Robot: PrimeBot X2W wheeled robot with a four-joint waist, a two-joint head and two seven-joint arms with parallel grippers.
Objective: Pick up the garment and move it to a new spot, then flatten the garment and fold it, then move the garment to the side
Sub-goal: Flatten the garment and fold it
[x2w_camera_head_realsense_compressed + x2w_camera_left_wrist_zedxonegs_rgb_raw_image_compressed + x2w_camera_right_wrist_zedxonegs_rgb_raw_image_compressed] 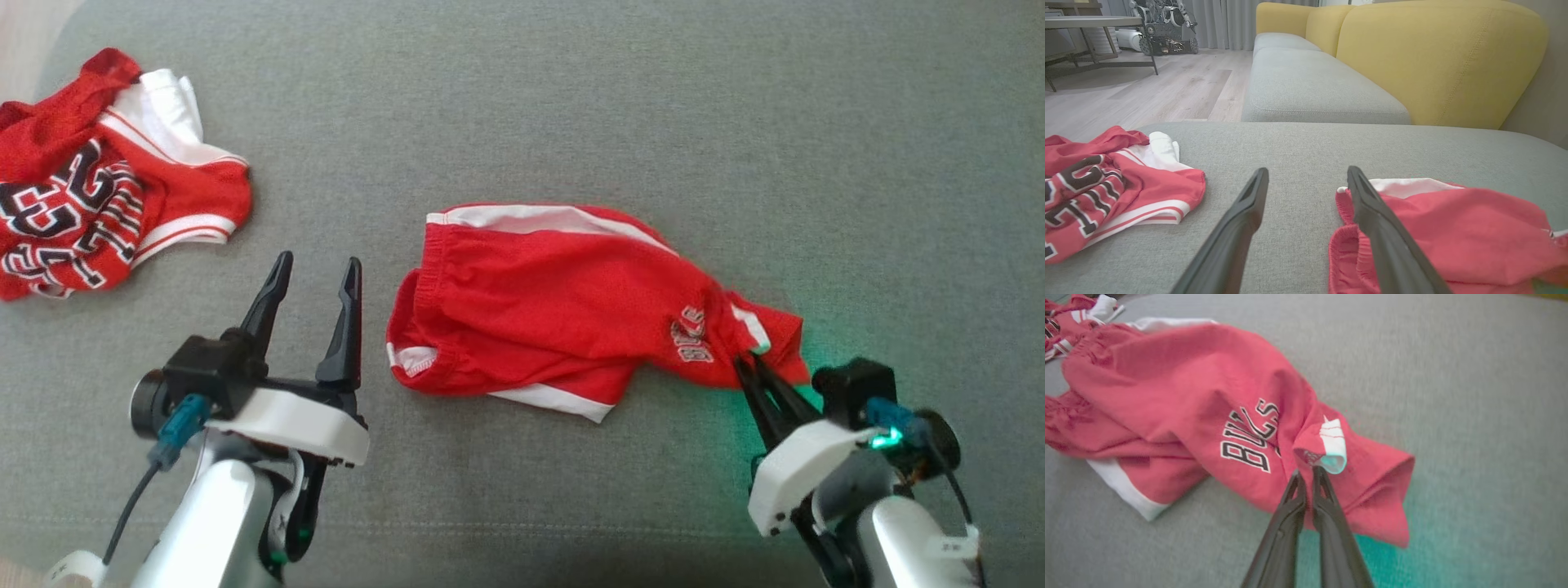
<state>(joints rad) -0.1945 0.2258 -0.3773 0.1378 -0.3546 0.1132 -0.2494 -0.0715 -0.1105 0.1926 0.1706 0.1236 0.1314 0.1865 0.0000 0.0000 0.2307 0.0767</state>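
Our right gripper (743,359) pinches a hem fold of the red shorts (539,318); our left gripper (318,263) stands spread, empty, beside their waistband (406,304), above the grey cushion (571,106).

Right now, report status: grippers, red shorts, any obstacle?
Right gripper shut on red mesh shorts, leg end. Left gripper open, beside waistband. Crumpled red jersey lies apart, far left.

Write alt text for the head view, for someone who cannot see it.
The right end effector is shut on a bunched leg hem of the red shorts, which lie crumpled on a grey cushion. The left end effector stands open beside their waistband, and a red jersey lies heaped at the far left.
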